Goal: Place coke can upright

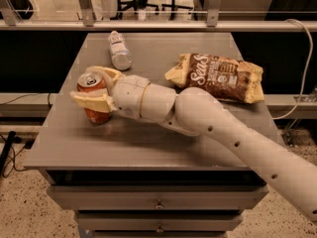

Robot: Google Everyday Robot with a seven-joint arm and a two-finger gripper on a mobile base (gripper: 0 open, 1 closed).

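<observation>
Gripper (94,86) opening around coke can (93,99), upright at table's (148,143) left side. Plastic bottle (119,50) lies behind; chip bag (218,76) to the right.

Filling the lower right of the frame, the robot's arm (223,133) is a thick, smooth, cream-white tube dotted with small dark screw holes along its side. It narrows through rounded joint housings (143,100) divided by thin seams. At centre left, over the worktop's left side, the pincer (84,83) has two broad, flat fingers (94,102) of yellowish tan, duller than the shell.
</observation>
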